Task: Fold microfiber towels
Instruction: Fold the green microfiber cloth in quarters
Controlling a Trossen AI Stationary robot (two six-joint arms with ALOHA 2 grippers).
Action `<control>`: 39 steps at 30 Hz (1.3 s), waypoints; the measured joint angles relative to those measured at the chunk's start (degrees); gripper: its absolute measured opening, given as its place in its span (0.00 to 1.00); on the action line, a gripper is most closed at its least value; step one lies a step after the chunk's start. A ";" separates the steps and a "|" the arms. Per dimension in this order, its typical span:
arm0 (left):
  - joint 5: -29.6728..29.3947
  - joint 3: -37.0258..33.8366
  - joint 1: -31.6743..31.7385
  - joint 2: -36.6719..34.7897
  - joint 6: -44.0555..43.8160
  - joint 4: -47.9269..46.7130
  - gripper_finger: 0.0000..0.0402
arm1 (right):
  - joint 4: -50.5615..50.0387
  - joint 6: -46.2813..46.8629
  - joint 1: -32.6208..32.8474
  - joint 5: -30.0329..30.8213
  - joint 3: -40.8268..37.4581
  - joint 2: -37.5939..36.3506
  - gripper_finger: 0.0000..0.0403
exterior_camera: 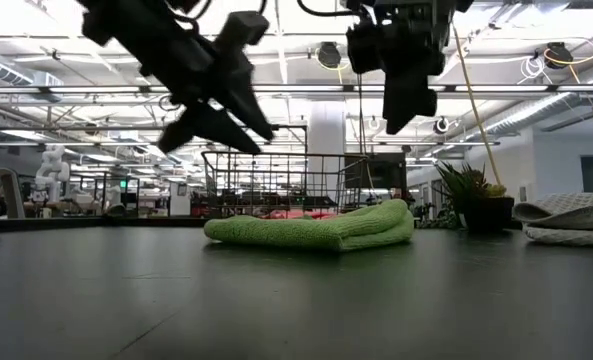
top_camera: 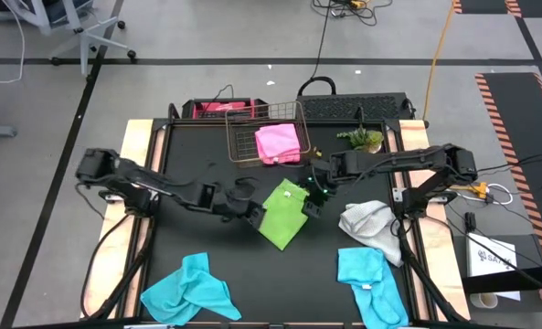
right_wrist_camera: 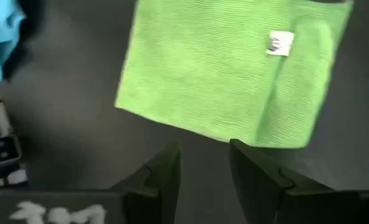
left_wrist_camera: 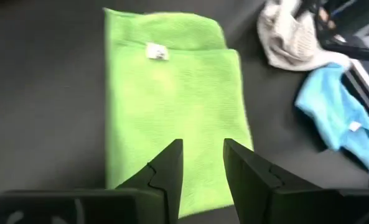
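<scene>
Folded green towel (top_camera: 284, 213) flat on table (top_camera: 197, 238), left gripper (left_wrist_camera: 200, 163) above it, fingers apart, empty, right gripper (right_wrist_camera: 203, 163) alongside, fingers apart, empty

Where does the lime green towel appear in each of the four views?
High view: lime green towel, table centre, between both arms.
Low view: centre, lying folded, before the wire basket.
Left wrist view: beyond that hand, filling the middle.
Right wrist view: upper middle.
Shared landmark: its white tag.
</scene>
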 joint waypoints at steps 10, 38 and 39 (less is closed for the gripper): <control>8.51 -0.01 -0.09 12.74 -1.01 11.55 0.18 | -0.28 0.37 -0.01 2.22 -0.89 0.07 0.31; 14.33 -0.01 -2.57 10.80 -6.85 -7.59 0.02 | 30.17 11.00 -0.26 1.80 -19.43 0.05 0.31; 14.33 -0.01 -2.57 10.78 -6.81 -7.58 0.01 | 30.10 11.83 -0.18 1.72 -20.21 0.07 0.31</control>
